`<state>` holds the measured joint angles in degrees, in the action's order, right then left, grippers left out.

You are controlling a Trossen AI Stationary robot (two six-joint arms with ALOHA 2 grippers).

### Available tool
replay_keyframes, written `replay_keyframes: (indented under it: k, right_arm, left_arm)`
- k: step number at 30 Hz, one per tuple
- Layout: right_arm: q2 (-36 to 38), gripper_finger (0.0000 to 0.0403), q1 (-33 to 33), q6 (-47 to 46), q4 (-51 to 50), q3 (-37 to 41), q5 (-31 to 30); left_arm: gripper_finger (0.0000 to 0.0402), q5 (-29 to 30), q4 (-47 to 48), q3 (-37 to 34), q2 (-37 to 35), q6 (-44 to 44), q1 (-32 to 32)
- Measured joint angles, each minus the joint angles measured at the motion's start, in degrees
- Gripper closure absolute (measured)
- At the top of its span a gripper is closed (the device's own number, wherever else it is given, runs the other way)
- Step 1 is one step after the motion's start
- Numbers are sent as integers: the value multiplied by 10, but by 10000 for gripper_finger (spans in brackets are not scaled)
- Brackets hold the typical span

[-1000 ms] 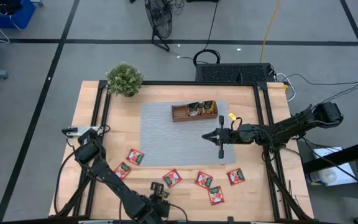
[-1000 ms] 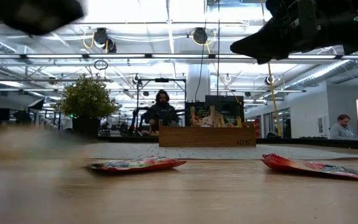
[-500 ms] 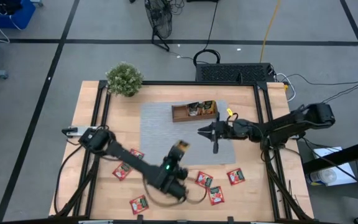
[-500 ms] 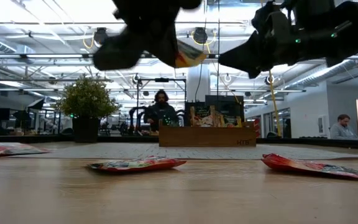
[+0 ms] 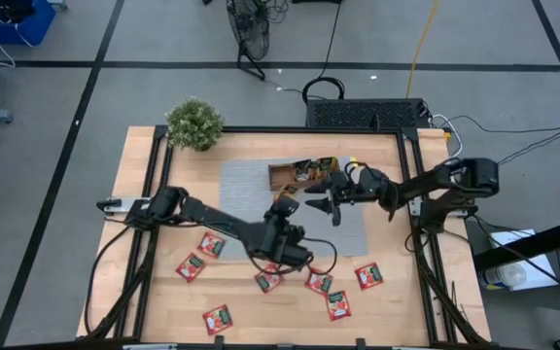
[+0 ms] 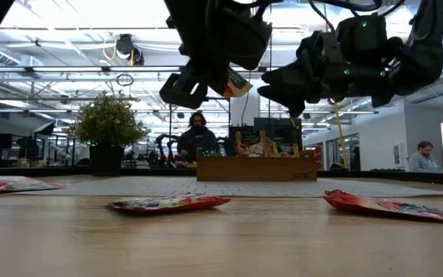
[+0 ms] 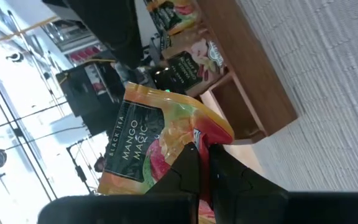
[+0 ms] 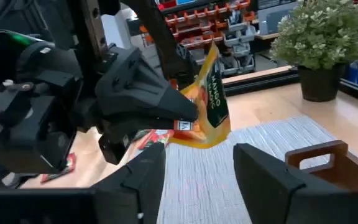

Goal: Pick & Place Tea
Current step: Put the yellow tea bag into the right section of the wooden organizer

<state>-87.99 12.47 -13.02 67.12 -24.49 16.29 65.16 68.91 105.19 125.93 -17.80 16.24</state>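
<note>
An orange-yellow tea packet (image 7: 157,140), printed "Mango Magic", is hanging in the air above the grey mat (image 5: 251,219), pinched at one corner by the left gripper (image 5: 282,207). Its jaws are clenching the packet's edge, and in the left wrist view the two dark fingertips (image 7: 188,165) are meeting over the wrapper. The packet is sitting just short of the wooden tray (image 5: 282,176), which is lying at the mat's far edge and is already carrying several packets standing upright in its compartments.

The right gripper (image 5: 323,199) is hovering close beside the held packet, over the mat and next to the tray. Its jaws are standing apart and holding nothing; in the right wrist view the packet is showing between and beyond its two fingers (image 8: 143,171), without touching them.

Red packets (image 5: 319,281) are lying flat and scattered on the bare tabletop (image 5: 134,292) along its near side, several close together by the mat's near edge and others farther toward the left arm's base. In the low view one red packet (image 6: 169,203) is lying nearest the camera.

A potted plant (image 5: 194,123) is standing at the tabletop's far left corner. Beyond the tabletop, a person (image 6: 197,137) is sitting in the room behind the tray.
</note>
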Motion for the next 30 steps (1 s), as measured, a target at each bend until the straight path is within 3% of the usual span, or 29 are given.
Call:
replay_keyframes:
  k: [13, 24, 27, 30]
  right_arm:
    - [-9, 235, 33, -1, -4, -36, 110]
    - [-10, 239, 33, 31, -70, -37, 110]
    - [-9, 261, 33, 32, -68, -37, 110]
    - [-9, 318, 33, 41, -66, -37, 118]
  left_arm:
    - [387, -43, -112, 0, 0, -99, -1]
    - [387, -42, -159, 0, 0, -158, 12]
    - [387, -42, -164, 0, 0, -163, 15]
    - [386, -42, -168, 0, 0, -162, 15]
